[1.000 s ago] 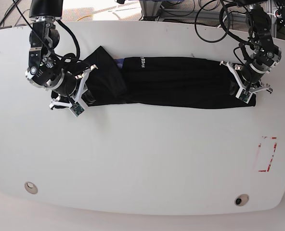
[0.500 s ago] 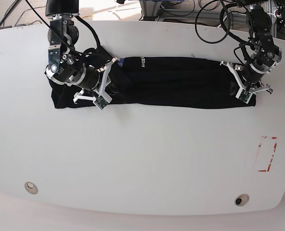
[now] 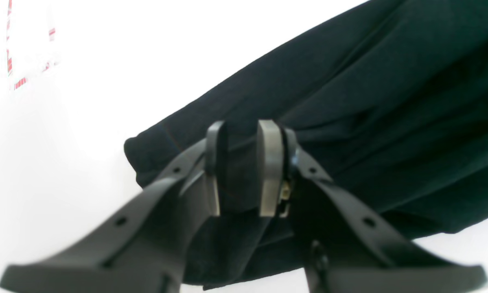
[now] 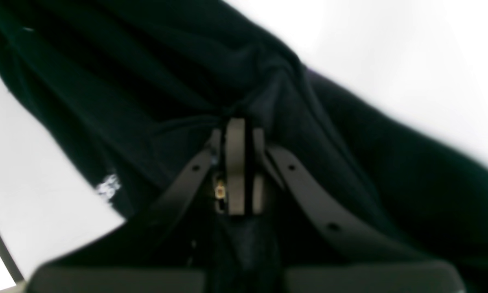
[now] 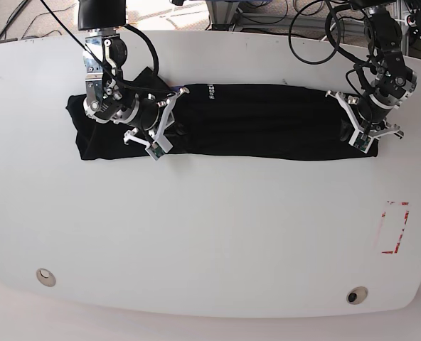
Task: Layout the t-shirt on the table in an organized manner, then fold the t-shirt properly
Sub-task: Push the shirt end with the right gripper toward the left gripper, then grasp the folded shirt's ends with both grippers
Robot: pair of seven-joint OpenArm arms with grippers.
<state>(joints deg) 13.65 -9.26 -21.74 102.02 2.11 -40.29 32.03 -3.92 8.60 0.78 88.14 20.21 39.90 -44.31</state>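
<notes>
The black t-shirt (image 5: 267,121) lies as a long band across the far half of the white table (image 5: 210,234), with white lettering (image 5: 210,92) near its top edge. At the band's right end, my left gripper (image 5: 347,126) hangs part shut over the t-shirt (image 3: 349,101), with nothing between its pads (image 3: 268,167). My right gripper (image 5: 173,122) hangs over the left part of the band, shut and empty with its fingers (image 4: 235,162) nearly together. The shirt's left end (image 5: 89,131) lies flat.
A red tape rectangle (image 5: 394,227) marks the table at the right, also seen as red tape (image 3: 16,61) in the left wrist view. Two small holes (image 5: 45,276) (image 5: 356,295) sit near the front edge. Cables and frames (image 5: 267,14) crowd the area behind the table.
My right gripper has moved right and down, from the shirt's left end toward the lettering. The left end now lies spread flat. The left arm has not moved.
</notes>
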